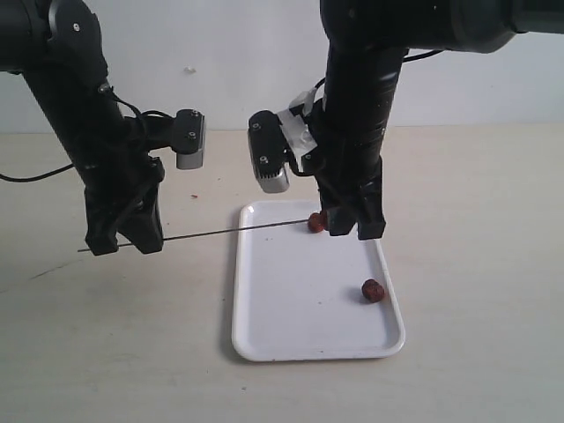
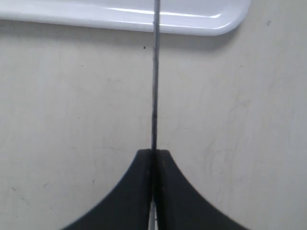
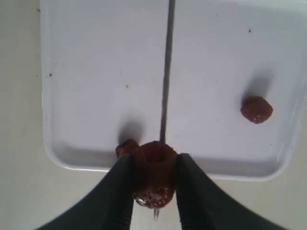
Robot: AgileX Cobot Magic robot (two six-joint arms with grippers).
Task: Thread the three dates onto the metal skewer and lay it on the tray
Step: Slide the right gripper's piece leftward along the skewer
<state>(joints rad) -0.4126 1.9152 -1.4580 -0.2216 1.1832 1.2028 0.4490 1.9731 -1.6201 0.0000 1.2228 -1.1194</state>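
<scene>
Just over tray (image 1: 238,291) rim; date (image 3: 153,168) on skewer (image 1: 211,234)

Held skewer (image 1: 211,233) crosses tray's (image 1: 317,357) far edge (front-left lies open).

White tray (image 1: 291,304), reddish-brown dates (image 1: 374,290), grey skewer (image 1: 220,233).

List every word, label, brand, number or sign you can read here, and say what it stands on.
None: no view shows any readable text.
The tray is plain white, with no marking.
The left gripper and right gripper are plain black, with no marking.
The grey camera housings at the wrists bear no legible label.
</scene>
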